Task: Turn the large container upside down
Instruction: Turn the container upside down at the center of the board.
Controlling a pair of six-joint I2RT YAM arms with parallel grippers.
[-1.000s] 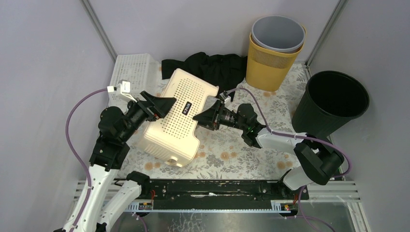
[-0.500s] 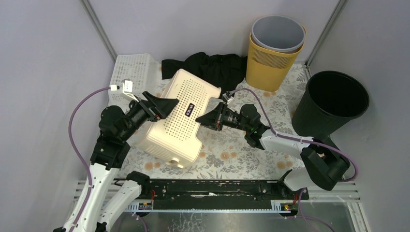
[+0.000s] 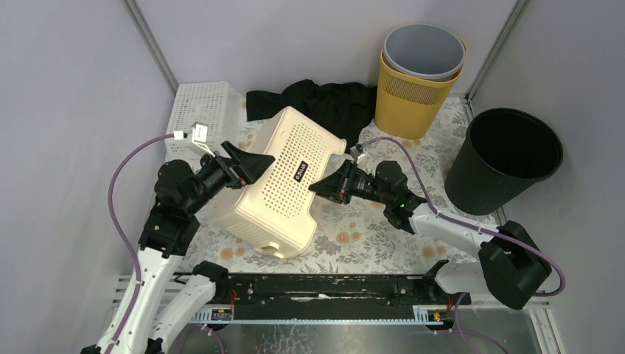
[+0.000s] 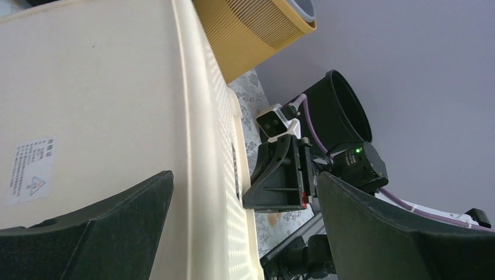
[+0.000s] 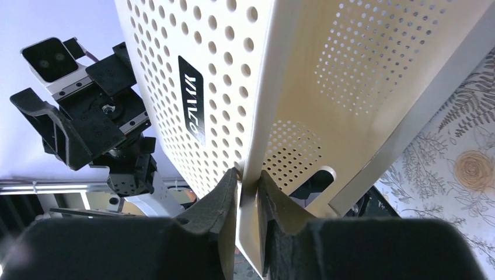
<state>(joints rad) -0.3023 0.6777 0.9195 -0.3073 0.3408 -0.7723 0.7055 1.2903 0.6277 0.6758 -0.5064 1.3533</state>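
**Large container tipped on edge, right tool clamped on its rim**

The large container, cream and perforated, stands tilted left of centre on the flowered table. Its labelled side faces up and its low edge rests on the table. The right tool has it: the wrist view shows both fingers nipped narrow on the thin rim wall. Over on the other side, the left tool is spread wide at the container's flat base, where a white sticker shows. Whether it touches cannot be told. Behind sit a white basket and black cloth. Further right a yellow bin holds a grey bin, with a black bin near it.
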